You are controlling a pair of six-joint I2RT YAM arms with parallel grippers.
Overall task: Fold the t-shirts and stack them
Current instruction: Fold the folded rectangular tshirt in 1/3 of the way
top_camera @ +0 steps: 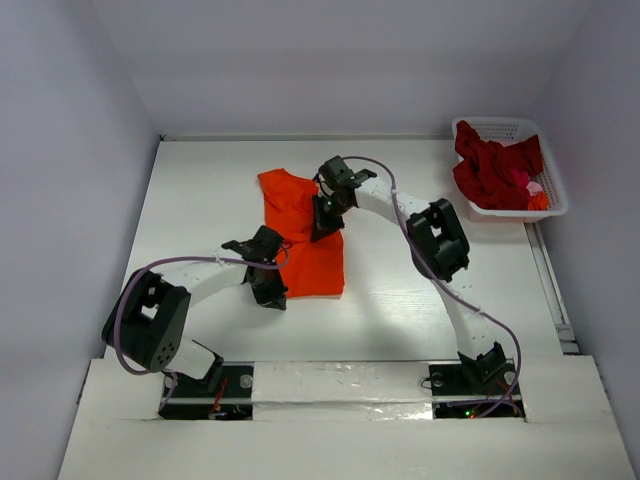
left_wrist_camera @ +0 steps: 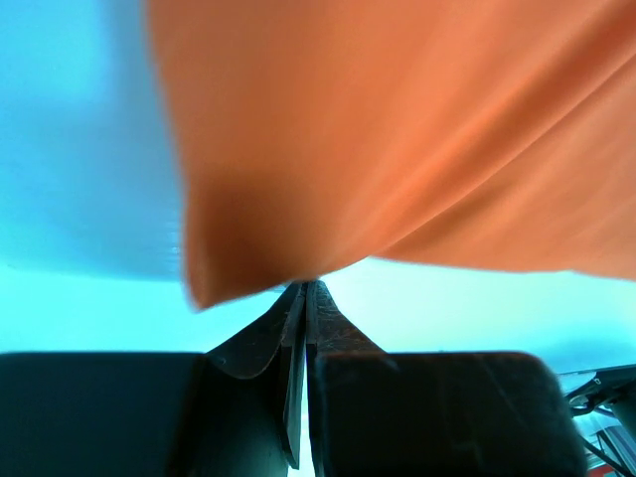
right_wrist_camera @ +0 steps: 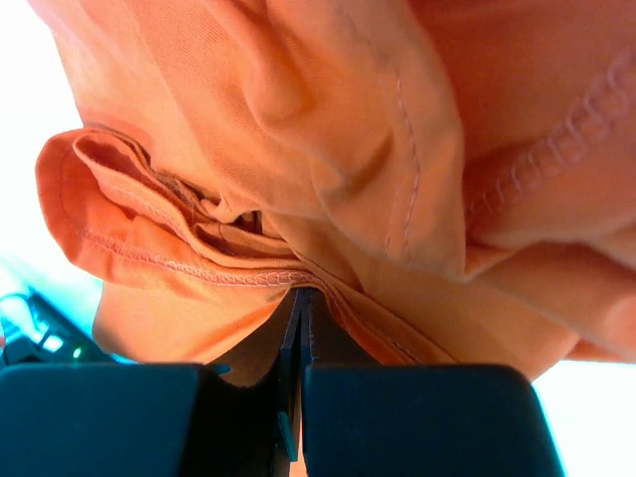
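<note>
With the left end effector [left_wrist_camera: 306,285] and the right end effector [right_wrist_camera: 300,291] each clamped shut on the orange t-shirt [top_camera: 315,262], a fold seems underway; next, both pinched edges should travel across evenly.

the orange t-shirt [top_camera: 315,265] lies near the middle of the table [top_camera: 200,210], a narrow strip running near to far, with its far end wider. up close, one part is smooth and another is bunched, with stitched hems showing. the dark red t-shirts [top_camera: 490,170] lie crumpled in the white basket [top_camera: 505,126] at the far right, well apart from it.
</note>
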